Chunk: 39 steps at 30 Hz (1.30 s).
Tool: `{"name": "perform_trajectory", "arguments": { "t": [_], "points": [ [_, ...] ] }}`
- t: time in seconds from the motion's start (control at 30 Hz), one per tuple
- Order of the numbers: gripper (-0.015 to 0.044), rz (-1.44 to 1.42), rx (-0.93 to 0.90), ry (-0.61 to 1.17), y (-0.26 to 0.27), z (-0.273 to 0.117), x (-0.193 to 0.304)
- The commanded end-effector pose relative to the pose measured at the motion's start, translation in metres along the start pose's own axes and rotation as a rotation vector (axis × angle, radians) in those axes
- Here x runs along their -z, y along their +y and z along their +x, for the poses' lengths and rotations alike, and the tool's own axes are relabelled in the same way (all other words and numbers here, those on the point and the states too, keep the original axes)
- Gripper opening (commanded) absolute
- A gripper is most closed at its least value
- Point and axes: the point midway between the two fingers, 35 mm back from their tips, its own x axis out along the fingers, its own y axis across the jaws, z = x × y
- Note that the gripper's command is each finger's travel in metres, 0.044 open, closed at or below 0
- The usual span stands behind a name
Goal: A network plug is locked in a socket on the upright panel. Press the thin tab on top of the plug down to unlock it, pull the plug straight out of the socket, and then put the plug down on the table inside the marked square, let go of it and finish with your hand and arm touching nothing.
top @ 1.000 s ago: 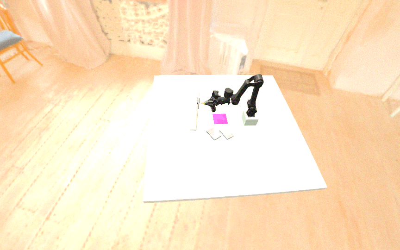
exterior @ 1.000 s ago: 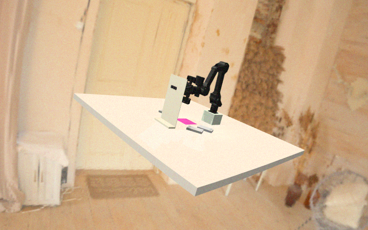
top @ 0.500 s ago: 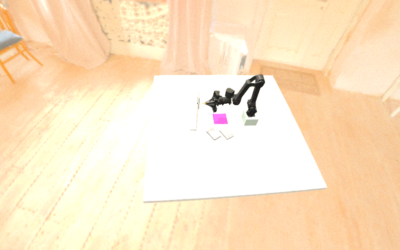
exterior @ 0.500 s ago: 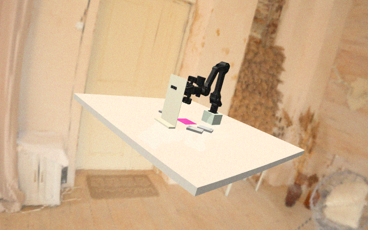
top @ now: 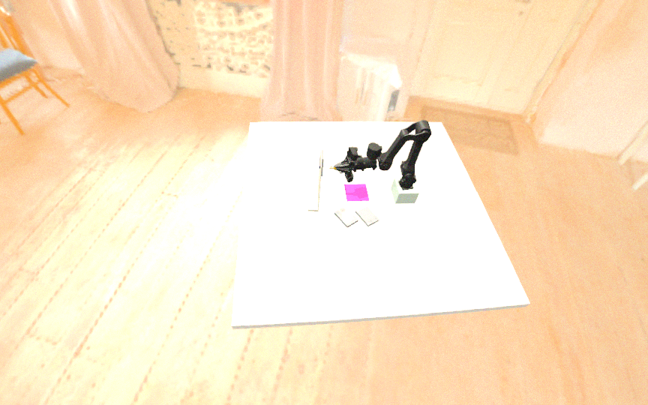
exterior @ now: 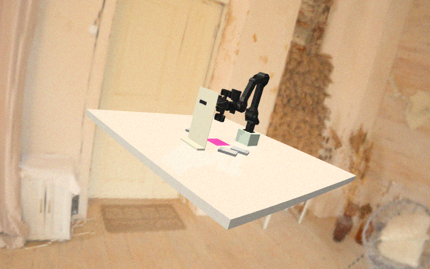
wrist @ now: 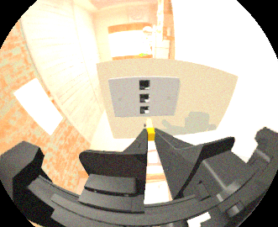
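The upright panel point(top: 316, 193) point(exterior: 203, 122) point(wrist: 206, 94) carries a grey socket plate point(wrist: 128, 97) with three dark openings, one above another. My gripper point(top: 334, 168) point(wrist: 149, 130) is shut on the small plug, whose yellow end point(wrist: 151, 134) shows between the fingertips and whose pale front points at the panel. In the wrist view the plug sits below the lowest opening; in the top view a gap shows between it and the panel, so it is out of the socket. The thin tab cannot be made out. The magenta marked square point(top: 356, 192) point(exterior: 218, 142) lies on the table, lower than the gripper.
Two flat grey slabs point(top: 346, 217) point(top: 367, 216) point(exterior: 227, 151) point(exterior: 240, 150) lie beside the square. The arm's pale base block point(top: 405, 195) point(exterior: 247, 137) stands beyond the square from the panel. A small grey piece point(exterior: 186, 130) shows beside the panel's foot.
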Motion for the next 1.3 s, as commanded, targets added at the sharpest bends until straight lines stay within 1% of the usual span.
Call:
{"name": "perform_trajectory", "arguments": {
  "t": [0.0,1.27],
  "points": [
    [0.0000,0.006,0.002,-0.004,-0.001,-0.003,0.001],
    [0.0000,0.000,-0.001,0.000,0.003,-0.019,0.007]
  ]
}}
